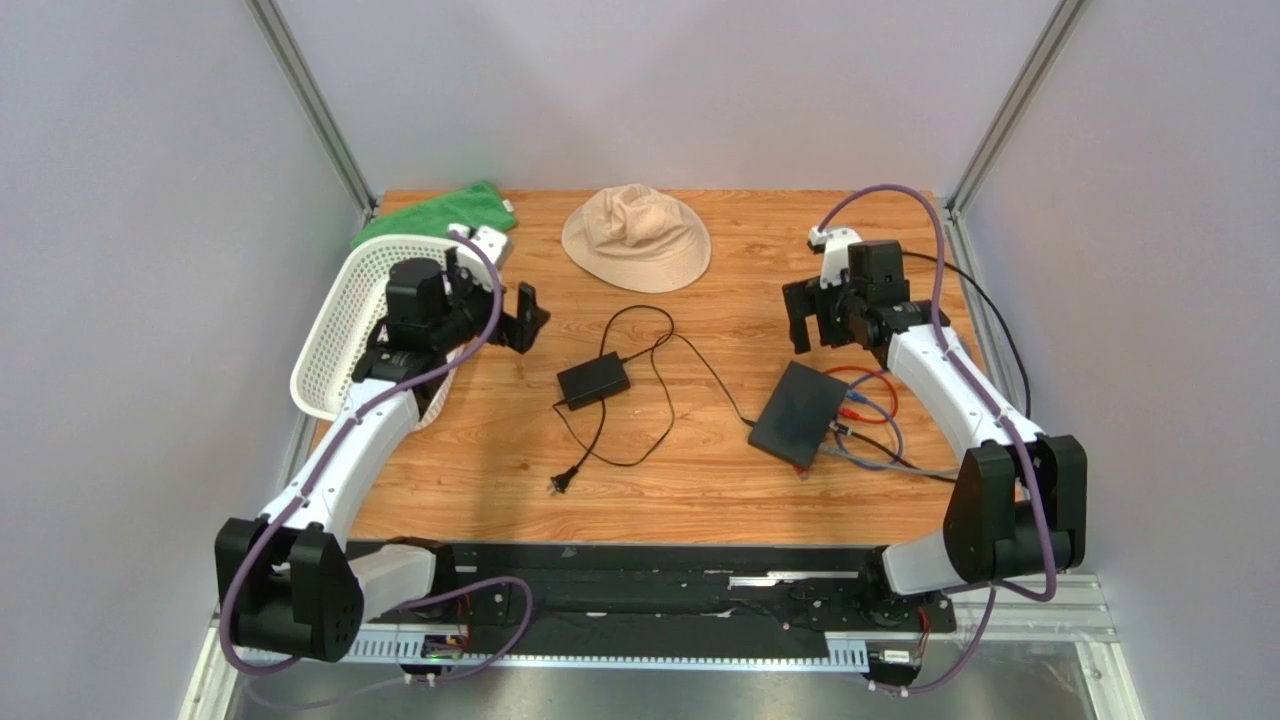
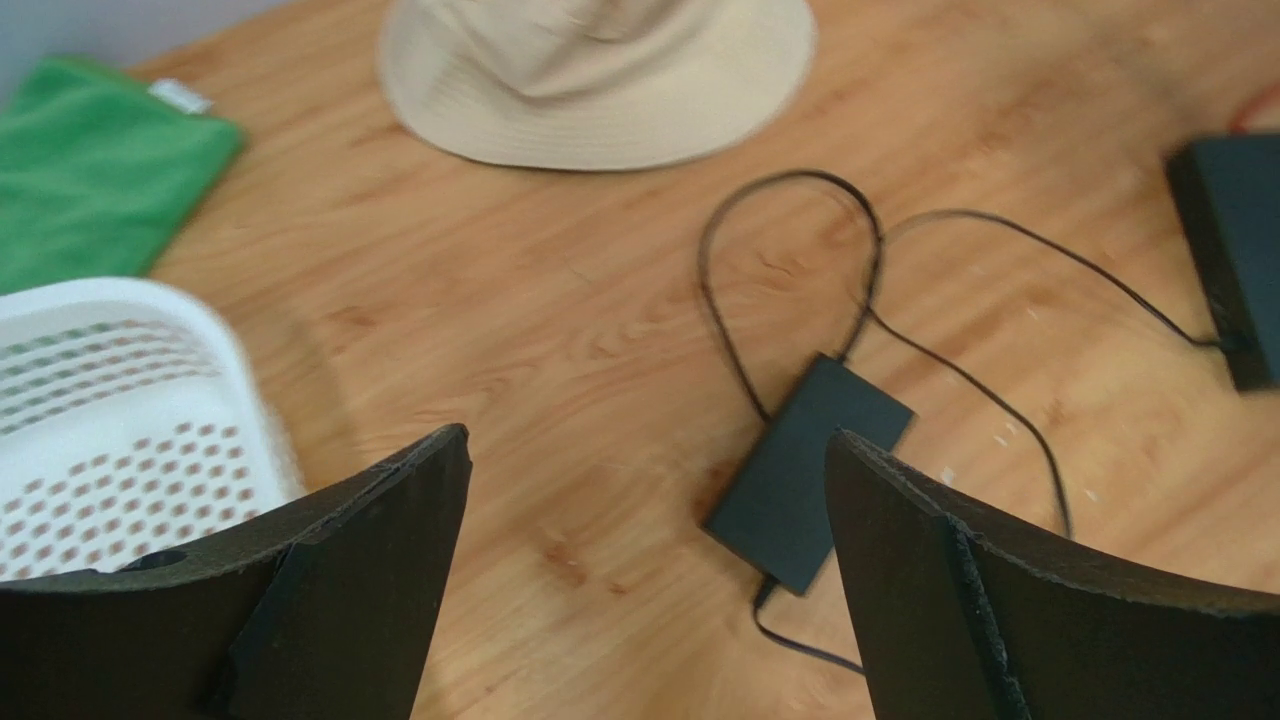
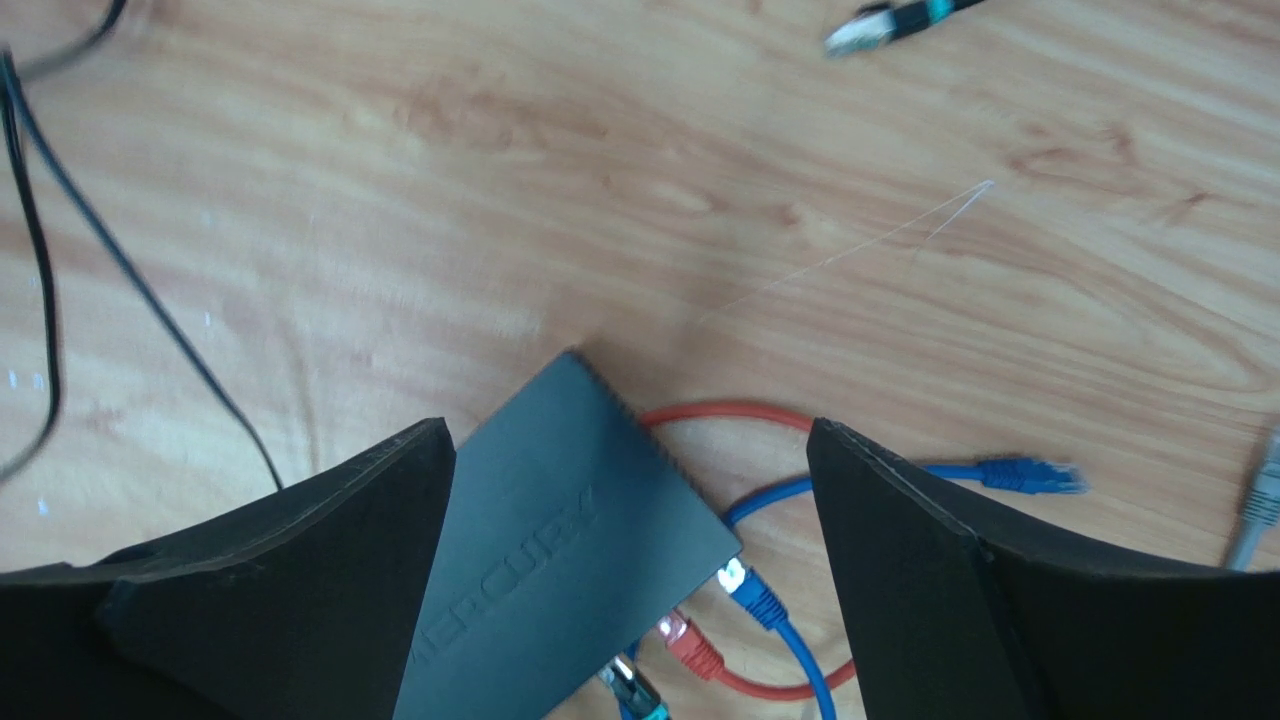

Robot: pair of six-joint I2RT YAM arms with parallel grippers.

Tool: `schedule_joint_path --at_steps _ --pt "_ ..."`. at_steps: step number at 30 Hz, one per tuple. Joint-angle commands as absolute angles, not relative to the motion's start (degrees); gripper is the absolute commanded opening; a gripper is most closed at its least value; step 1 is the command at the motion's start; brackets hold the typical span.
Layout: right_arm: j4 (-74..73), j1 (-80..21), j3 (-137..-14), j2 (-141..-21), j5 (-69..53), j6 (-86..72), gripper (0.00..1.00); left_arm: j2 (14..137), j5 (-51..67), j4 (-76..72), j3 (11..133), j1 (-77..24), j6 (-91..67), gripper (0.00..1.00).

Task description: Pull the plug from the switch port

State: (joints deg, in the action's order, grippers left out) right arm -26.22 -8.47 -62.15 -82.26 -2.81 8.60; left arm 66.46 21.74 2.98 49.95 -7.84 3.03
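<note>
The switch (image 1: pixel 800 413) is a thin flat black box right of the table's middle. In the right wrist view the switch (image 3: pixel 556 555) has a blue plug (image 3: pixel 747 593), a red plug (image 3: pixel 688 642) and a dark teal-tipped plug (image 3: pixel 631 693) in the sockets on its narrow edge. My right gripper (image 1: pixel 807 315) hovers open and empty behind and above the switch, which shows between its fingers (image 3: pixel 628 428). My left gripper (image 1: pixel 523 318) is open and empty at the left, above bare wood (image 2: pixel 646 438). The switch's edge (image 2: pixel 1240 255) shows at the far right of the left wrist view.
A black power adapter (image 1: pixel 592 380) with its thin looping cord lies mid-table, also in the left wrist view (image 2: pixel 809 473). A beige hat (image 1: pixel 636 237) and a green cloth (image 1: pixel 443 215) lie at the back. A white basket (image 1: pixel 353 323) stands at the left. Loose cable ends (image 3: pixel 1029 477) lie right of the switch.
</note>
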Motion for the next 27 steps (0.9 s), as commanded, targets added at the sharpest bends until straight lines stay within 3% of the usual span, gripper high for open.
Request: schedule_joint_path --at_steps 1,6,15,27 --pt "-34.17 -8.88 -60.12 -80.16 -13.08 21.83 0.93 68.28 31.72 10.87 49.66 -13.26 15.01 0.95" --pt "-40.50 -9.14 -57.22 -79.19 -12.49 25.67 0.91 75.75 31.21 17.82 53.34 -16.17 18.72 0.93" --pt "-44.21 -7.74 -52.29 -73.30 -7.39 11.43 0.96 84.11 28.13 22.23 60.90 -16.17 16.87 0.95" --pt "-42.63 -5.45 -57.56 -82.26 -13.45 9.84 0.95 89.56 28.74 27.78 68.55 -16.17 15.03 0.92"
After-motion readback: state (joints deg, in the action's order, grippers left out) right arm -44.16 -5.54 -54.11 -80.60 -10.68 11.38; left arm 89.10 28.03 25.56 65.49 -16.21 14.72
